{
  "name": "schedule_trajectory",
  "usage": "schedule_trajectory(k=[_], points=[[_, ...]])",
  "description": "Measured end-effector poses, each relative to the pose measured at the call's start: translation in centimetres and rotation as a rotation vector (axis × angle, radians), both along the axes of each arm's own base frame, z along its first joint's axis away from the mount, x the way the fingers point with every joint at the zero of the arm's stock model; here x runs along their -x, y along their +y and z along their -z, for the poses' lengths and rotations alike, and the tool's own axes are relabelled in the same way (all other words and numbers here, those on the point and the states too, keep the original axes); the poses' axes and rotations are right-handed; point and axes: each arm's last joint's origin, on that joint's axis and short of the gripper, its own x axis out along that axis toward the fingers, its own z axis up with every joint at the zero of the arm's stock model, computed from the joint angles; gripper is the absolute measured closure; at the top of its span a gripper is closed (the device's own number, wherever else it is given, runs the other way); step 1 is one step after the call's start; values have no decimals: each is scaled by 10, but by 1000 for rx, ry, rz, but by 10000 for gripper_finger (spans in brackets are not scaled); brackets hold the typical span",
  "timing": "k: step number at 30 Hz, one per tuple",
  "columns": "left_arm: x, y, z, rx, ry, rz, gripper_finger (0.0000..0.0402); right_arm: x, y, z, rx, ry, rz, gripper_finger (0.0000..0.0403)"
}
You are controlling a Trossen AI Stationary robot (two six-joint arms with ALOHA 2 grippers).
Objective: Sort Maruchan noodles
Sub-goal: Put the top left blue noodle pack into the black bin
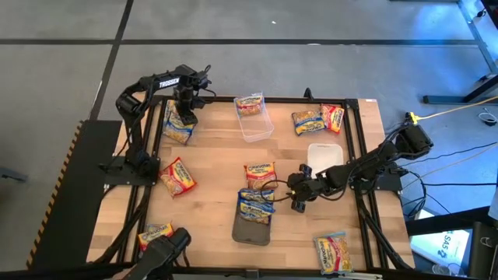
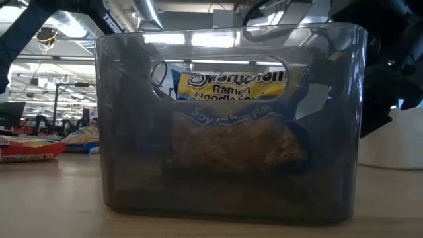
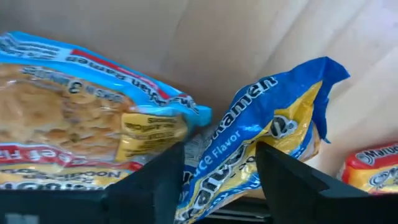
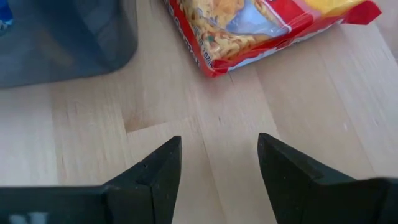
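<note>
Hovering spread and empty beside the red packet [image 4: 273,28] mid-table, the right end effector [image 1: 298,204] looks between placements, needing to descend onto it next, while the left end effector [image 1: 185,115] is closing around a blue packet [image 3: 249,146] at the far-left corner.

I count at least eleven Maruchan noodle packets [image 1: 260,172] total. Plus one clear tub [image 1: 255,124], one white tray [image 1: 324,155] and one dark grey tray [image 1: 251,228].

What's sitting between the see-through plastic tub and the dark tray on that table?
One red-banded noodle packet lies on the wood between the clear tub and the dark tray, close to the tray. The high view shows it.
</note>
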Motion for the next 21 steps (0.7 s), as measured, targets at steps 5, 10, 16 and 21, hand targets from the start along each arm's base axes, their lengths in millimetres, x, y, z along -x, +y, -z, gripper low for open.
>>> schedule_trajectory(k=[5,10,16,21], points=[[0,-1,0,10,7,0,296,0,-1,0,21,-8,13,217],[-1,-2,-1,13,14,-4,384,0,-1,0,27,-9,16,217],[-10,-12,-7,-7,41,-18,400,-1,0,-1,15,-5,9,217],[-26,-37,-36,-91,-9,32,401,-7,3,-8,13,-14,-17,217]])
